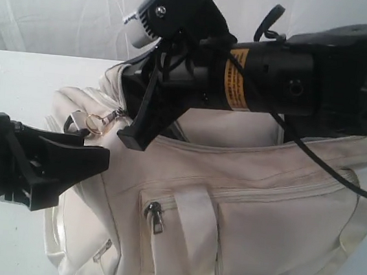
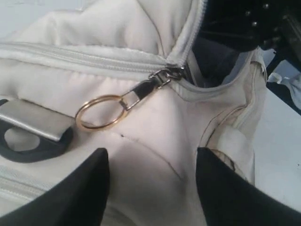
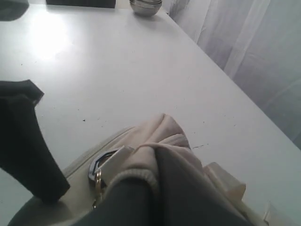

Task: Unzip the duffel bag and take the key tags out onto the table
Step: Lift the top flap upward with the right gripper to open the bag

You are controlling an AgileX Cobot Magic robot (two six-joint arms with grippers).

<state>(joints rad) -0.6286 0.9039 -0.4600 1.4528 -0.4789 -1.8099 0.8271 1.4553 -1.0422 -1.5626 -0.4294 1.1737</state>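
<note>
Three views checked.

Ext. view: cream duffel bag [image 1: 254, 209] fills centre to 5 o'clock and lies on the white table [image 1: 20, 76]. Curtain [image 1: 53, 8] at 11 o'clock. Bag's main zip is part open along the top edge. Zip pull w/ gold ring [image 1: 96, 122] sits at the bag's 10 o'clock end. Side-pocket zip pull [image 1: 155, 217] at 6 o'clock, just beside the satin handle [image 1: 194, 229]. Left gripper [image 1: 93, 161] at 9 o'clock, tips close under the ring, against the bag end. Right gripper [image 1: 134, 139] extends from 3 o'clock, tips down at the bag mouth, just beside the ring.

Left wrist view: jaws spread wide, nothing between them but bag fabric, nothing grasped. Slider [image 2: 171, 75] stands at the end of the gap, w/ grey lining [image 2: 211, 61] showing past it. Ring hangs off the pull. Black strap ring [image 2: 33, 141] w/ webbing tab [image 2: 33, 120] nearby.

Right wrist view: one finger [image 3: 28, 141] seen beside bunched bag fabric. Jaws clenched; fabric of the bag's top edge is pinched. Steel bowl [image 3: 146, 7] well apart on the table, near the curtain.
</note>
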